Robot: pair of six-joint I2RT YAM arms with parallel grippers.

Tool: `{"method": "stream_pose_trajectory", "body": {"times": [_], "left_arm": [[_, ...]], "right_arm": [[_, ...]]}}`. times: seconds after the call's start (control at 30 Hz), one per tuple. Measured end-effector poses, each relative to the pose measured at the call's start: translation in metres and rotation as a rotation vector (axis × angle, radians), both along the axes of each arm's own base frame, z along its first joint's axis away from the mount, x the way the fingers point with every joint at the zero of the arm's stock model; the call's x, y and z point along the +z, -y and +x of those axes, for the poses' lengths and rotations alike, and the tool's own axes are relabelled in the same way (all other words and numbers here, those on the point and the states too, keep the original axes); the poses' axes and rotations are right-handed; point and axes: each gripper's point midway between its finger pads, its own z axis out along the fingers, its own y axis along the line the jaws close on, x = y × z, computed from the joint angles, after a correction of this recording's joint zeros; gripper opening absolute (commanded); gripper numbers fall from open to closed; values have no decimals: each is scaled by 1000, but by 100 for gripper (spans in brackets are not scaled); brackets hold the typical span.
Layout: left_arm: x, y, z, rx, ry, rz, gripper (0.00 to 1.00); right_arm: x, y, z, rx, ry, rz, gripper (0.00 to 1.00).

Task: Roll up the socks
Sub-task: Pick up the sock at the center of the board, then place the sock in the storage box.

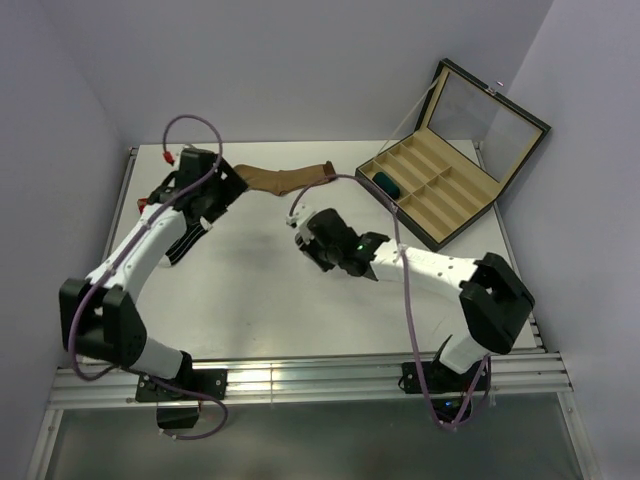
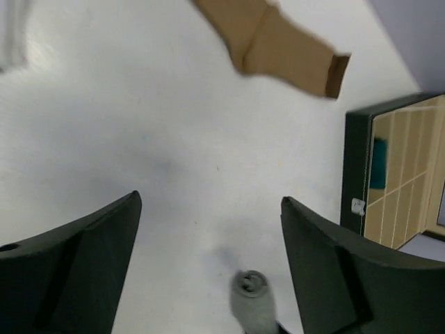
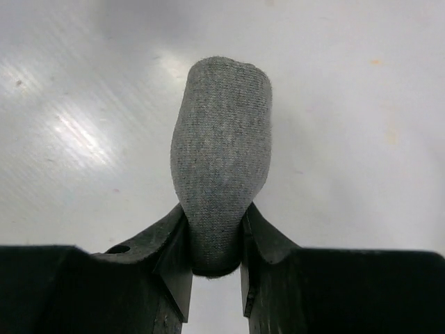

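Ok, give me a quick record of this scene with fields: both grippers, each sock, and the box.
left gripper: open, holding nothing
right gripper: shut on grey sock
brown sock: lying flat at the far side, unrolled
striped sock: lying at the left, partly hidden
teal sock: compact bundle in one compartment of the box
box: far right, lid up, other compartments look empty
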Motion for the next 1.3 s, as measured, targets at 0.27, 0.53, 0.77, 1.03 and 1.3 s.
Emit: {"method": "stream_pose_trajectory", "body": {"times": [0.27, 0.53, 0.77, 1.03, 1.3], "left_arm": [[115, -74, -22, 113, 369, 155, 100], [151, -133, -65, 236, 568, 363, 99], [137, -153, -83, 281, 625, 474, 99], [145, -169, -86, 385, 705, 499, 98], [131, -167, -74, 374, 675, 509, 98]], "right_arm": [[90, 65, 96, -157, 118, 35, 0], [127, 157, 183, -277, 181, -1, 0], [72, 220, 229, -319, 36, -63, 0], [37, 254, 264, -332, -30, -107, 0], [15, 265, 278, -314, -62, -123, 0]]}}
